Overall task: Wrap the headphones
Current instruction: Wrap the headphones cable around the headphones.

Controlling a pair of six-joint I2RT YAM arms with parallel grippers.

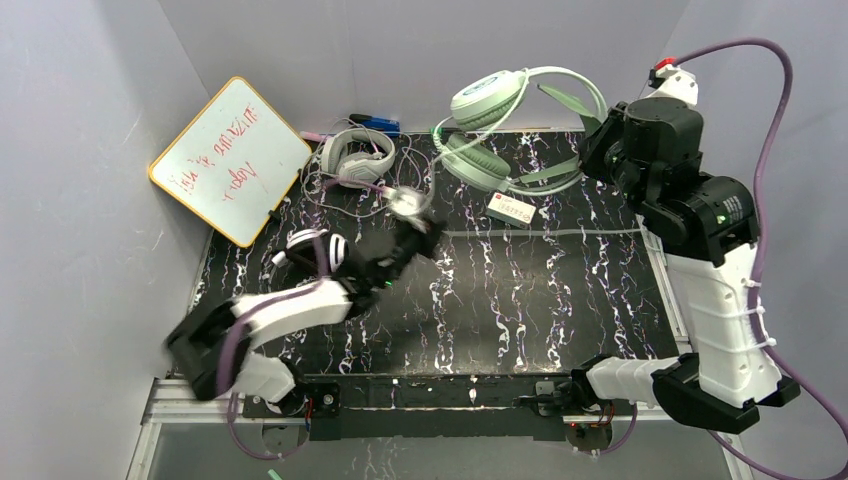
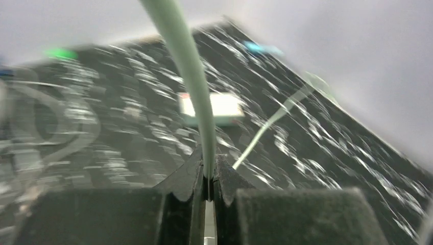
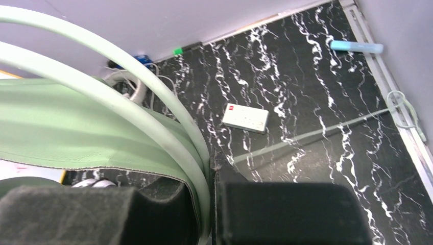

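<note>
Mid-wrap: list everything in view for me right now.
mint-green headset: one, green, held up, back right
pale cable: one, pale green, stretched across mid-table
grey headset: one, light grey, back, left of centre
black-and-white headset: one, left side
card: one, white, red mark, back centre
whiteboard: one, white, yellow rim, leaning back left
pen: one, light blue, by the edge rail
blue item: one, back wall
table: one, black, white veins
left gripper: shut on pale cable
right gripper: shut on mint-green headset's headband

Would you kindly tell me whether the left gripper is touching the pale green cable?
Touching. The left wrist view shows the left gripper shut on the pale green cable, which is pinched between its fingers.
</note>
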